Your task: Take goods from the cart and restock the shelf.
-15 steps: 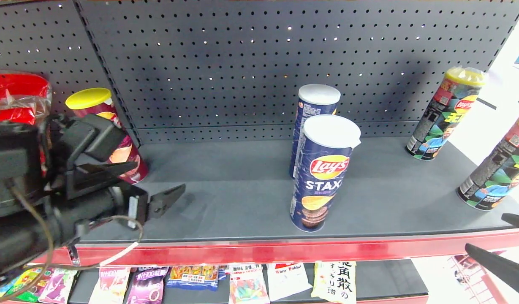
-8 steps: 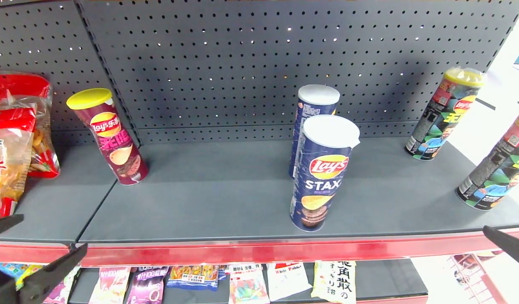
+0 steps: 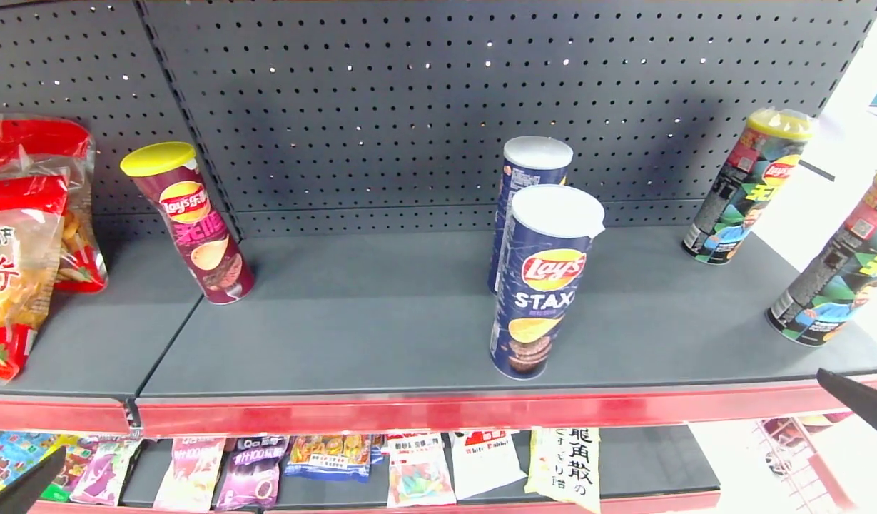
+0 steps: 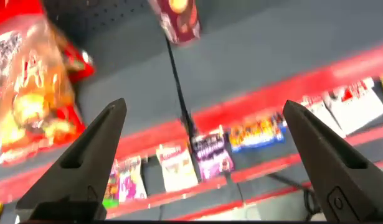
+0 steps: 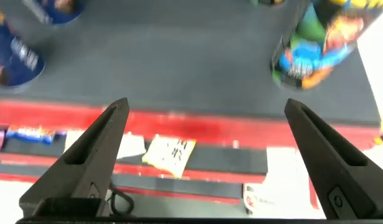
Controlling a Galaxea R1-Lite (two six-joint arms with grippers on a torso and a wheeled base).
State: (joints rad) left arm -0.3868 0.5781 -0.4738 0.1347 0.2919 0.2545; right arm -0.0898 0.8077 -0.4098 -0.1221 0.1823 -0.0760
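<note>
The shelf (image 3: 381, 321) carries five upright chip cans. A maroon can (image 3: 190, 223) with a yellow lid stands toward the left, near the snack bags (image 3: 24, 243). Mid-shelf, the front blue can (image 3: 545, 278) stands near the red lip (image 3: 409, 414), and the rear blue can (image 3: 527, 189) is close behind it; whether they touch I cannot tell. At the right end are two black cans: the rear black can (image 3: 748, 187) by the pegboard, the front black can (image 3: 830, 268) nearer the lip.

The left pincer (image 4: 200, 165) is spread wide and holds nothing. It hangs in front of the lip near the left end, facing the maroon can's base and the bags. The right pincer (image 5: 203, 158) is also wide and empty, in front of the lip at the right end. The blurred can beyond it is probably the front black one. Packets (image 3: 417, 471) lie on the lower shelf.
</note>
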